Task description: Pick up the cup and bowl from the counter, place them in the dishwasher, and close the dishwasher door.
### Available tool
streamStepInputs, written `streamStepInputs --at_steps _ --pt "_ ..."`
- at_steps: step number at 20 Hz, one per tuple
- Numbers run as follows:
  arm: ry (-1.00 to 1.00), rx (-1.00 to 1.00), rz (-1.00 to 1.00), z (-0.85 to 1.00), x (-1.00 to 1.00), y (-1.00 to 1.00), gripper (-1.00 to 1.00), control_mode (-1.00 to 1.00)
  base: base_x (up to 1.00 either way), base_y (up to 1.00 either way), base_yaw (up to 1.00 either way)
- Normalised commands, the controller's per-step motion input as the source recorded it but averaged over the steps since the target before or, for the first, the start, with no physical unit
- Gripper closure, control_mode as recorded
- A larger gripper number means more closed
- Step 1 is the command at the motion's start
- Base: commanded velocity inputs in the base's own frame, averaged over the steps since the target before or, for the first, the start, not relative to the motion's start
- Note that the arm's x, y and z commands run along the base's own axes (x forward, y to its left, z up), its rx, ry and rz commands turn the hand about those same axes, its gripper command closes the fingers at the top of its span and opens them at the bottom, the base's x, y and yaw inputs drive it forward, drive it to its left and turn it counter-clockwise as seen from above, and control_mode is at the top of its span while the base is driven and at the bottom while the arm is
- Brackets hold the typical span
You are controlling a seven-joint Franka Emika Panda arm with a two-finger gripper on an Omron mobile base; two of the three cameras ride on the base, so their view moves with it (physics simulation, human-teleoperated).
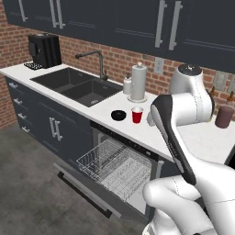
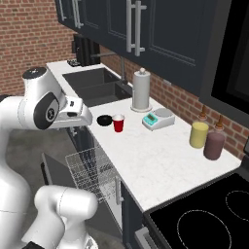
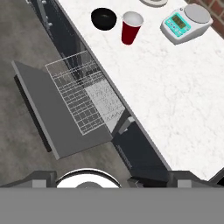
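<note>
A: Hand view: my gripper (image 3: 113, 181) sits nearest, jaws spread wide, holding nothing. Below it, the dishwasher door (image 3: 48, 118) lies dropped flat, with the wire rack (image 3: 81, 94) drawn out over it.

B: Which step?

A: First pick, not yet begun, I judge. The cup (image 3: 131, 27) and bowl (image 3: 103, 19) stand just beside each other, upright, on the counter (image 3: 175, 96). Next move: reach forward and descend over one.

B: Surroundings?

A: White marble top, kitchen scale (image 3: 186, 22) near the cup; sink (image 1: 78, 85) and brick wall (image 1: 119, 59) beyond.
</note>
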Motion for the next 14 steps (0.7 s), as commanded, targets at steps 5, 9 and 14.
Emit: streamStepInputs --at_steps 5,9,14 --pt "0.0 0.0 0.0 0.0 0.06 0.0 -1.0 -1.0 0.0 0.0 0.0" --pt "0.1 0.0 0.03 0.0 0.95 0.0 -1.0 -1.0 0.0 0.0 0.0" --pt "0.15 -0.02 0.07 -0.13 1.0 0.01 -1.0 -1.0 0.0 0.0 0.0"
